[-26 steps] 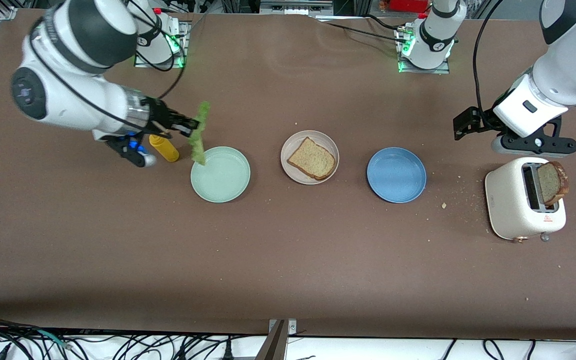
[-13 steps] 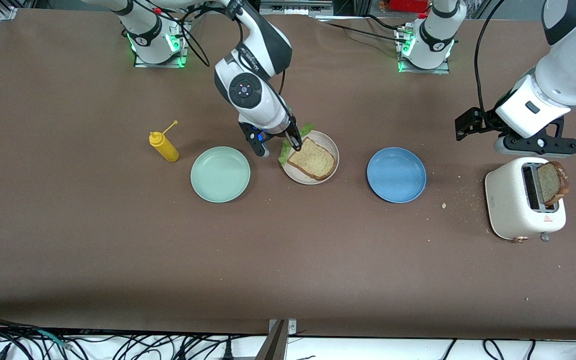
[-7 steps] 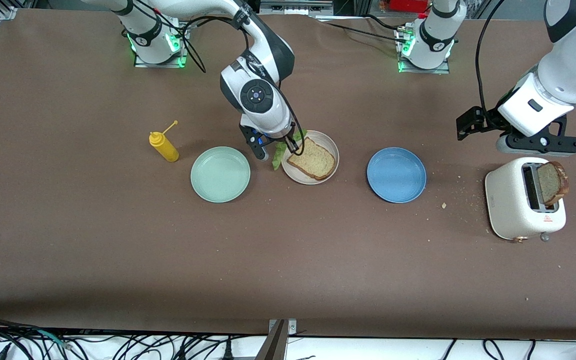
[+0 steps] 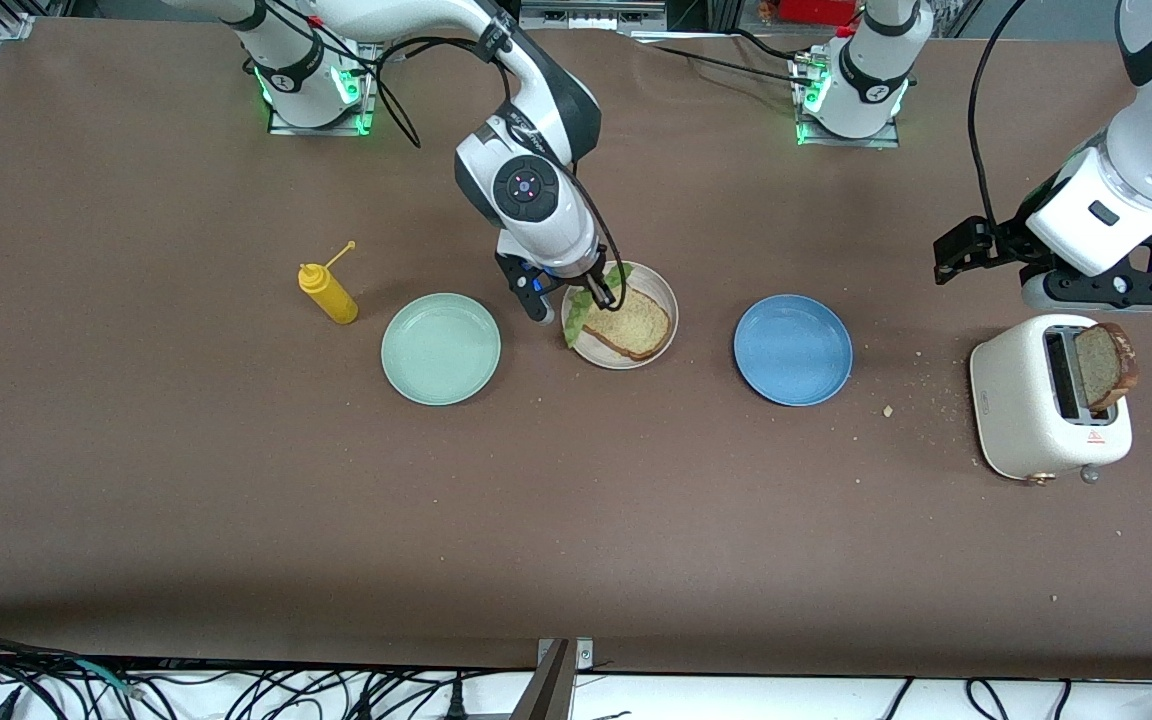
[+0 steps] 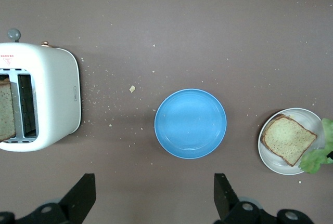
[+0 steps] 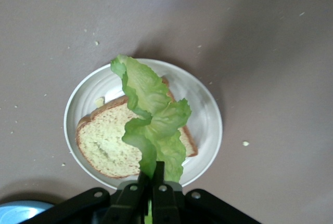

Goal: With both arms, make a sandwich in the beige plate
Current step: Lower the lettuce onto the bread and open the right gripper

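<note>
The beige plate [image 4: 661, 300] holds one slice of bread [image 4: 636, 325]. My right gripper [image 4: 596, 293] is shut on a ruffled green lettuce leaf [image 4: 579, 318] and holds it over the plate's edge toward the right arm's end. In the right wrist view the lettuce [image 6: 156, 122] hangs from the gripper [image 6: 154, 174] over the bread [image 6: 106, 146] on the plate [image 6: 205, 115]. A second slice of bread [image 4: 1106, 365] stands in the white toaster [image 4: 1021, 400]. My left gripper [image 5: 153, 195] is open and empty, up over the table next to the toaster [image 5: 54, 96].
A mint green plate [image 4: 441, 348] lies beside the beige plate toward the right arm's end, and a yellow squeeze bottle [image 4: 328, 292] stands past it. A blue plate [image 4: 793, 349] lies between the beige plate and the toaster. Crumbs lie around the toaster.
My right arm has carried the lettuce from over the mint green plate to the beige plate and now holds it partly over the bread. My left gripper has drifted slightly toward the left arm's end.
</note>
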